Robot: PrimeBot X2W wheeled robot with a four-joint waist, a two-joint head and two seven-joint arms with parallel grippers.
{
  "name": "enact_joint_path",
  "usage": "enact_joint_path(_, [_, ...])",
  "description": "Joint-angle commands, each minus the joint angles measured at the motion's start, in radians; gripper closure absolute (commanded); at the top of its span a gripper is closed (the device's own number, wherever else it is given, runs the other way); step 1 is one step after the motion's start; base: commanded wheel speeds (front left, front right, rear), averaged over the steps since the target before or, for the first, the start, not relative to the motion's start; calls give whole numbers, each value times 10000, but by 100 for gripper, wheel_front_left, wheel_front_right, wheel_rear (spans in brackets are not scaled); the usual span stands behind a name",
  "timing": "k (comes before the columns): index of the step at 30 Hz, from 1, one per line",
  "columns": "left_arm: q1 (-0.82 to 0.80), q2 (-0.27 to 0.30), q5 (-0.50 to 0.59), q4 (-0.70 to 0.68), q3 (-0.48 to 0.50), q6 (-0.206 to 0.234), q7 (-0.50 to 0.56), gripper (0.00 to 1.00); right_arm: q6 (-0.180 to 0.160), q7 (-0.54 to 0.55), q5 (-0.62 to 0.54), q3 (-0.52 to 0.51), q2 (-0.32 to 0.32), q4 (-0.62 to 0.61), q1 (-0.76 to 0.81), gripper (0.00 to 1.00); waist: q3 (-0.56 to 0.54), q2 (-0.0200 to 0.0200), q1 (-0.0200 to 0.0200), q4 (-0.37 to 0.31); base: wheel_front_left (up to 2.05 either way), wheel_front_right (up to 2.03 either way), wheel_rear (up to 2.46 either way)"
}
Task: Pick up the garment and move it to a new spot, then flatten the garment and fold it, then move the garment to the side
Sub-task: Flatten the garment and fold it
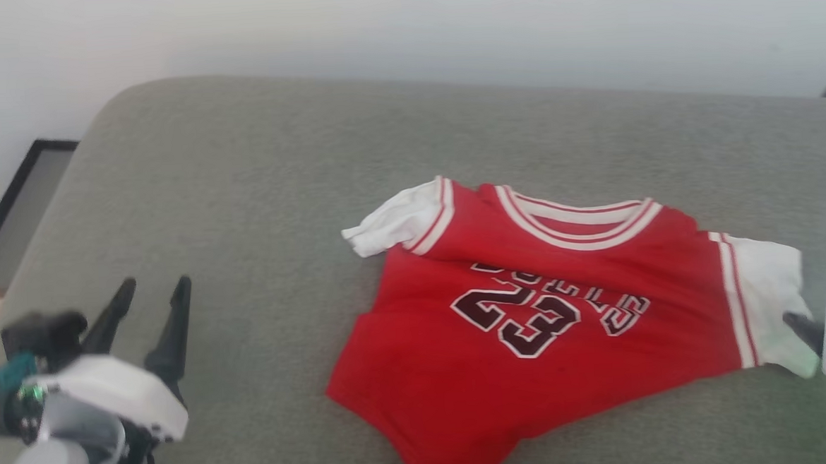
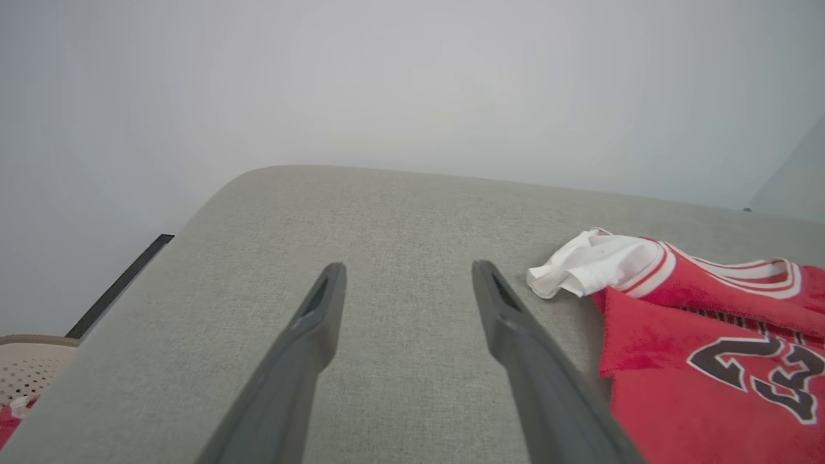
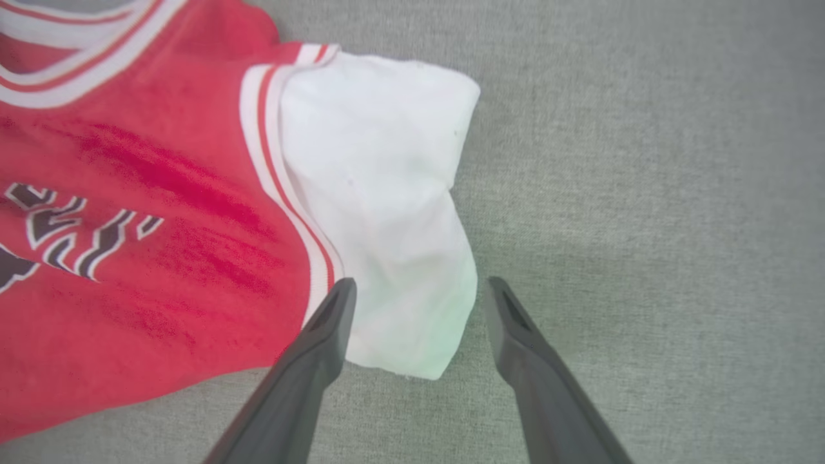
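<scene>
The garment (image 1: 530,304) is a red T-shirt with white sleeves, striped trim and a black-white "23" print. It lies spread, somewhat rumpled, on the grey cushioned surface (image 1: 241,198). In the right wrist view my right gripper (image 3: 416,290) is open, its fingers standing either side of the lower end of the white sleeve (image 3: 380,212), with nothing held. In the head view that gripper (image 1: 803,332) is at the right edge, by the same sleeve. My left gripper (image 1: 151,292) is open over bare cushion, well left of the garment (image 2: 709,335); its fingers (image 2: 322,309) are empty.
A pale wall runs behind the cushion's far edge. A dark-framed floor strip (image 1: 8,204) lies past the rounded left corner. A beige perforated basket (image 2: 26,367) sits low at the left, beside the cushion's edge.
</scene>
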Motion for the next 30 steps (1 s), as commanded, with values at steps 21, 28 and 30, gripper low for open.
enact_joint_path(21, [-4698, 513, -1205, 1746, -1937, -1156, 6226, 0, 3, -4296, -886, 796, 1455, -1770, -655, 0, 423, 0, 0, -2501, 0, 0, 0])
enact_joint_path(28, [-5686, 478, -1016, 3091, -2657, -1337, 7319, 0, 3, -4748, -992, 929, 1671, -1948, -880, 0, 955, 0, 0, -2963, 0, 0, 0])
enact_joint_path(30, [-5831, 465, -1060, 3434, -2789, -1368, 7469, 0, 3, -4847, -1002, 949, 1721, -1985, -918, 0, 1095, 0, 0, -3050, 0, 0, 0])
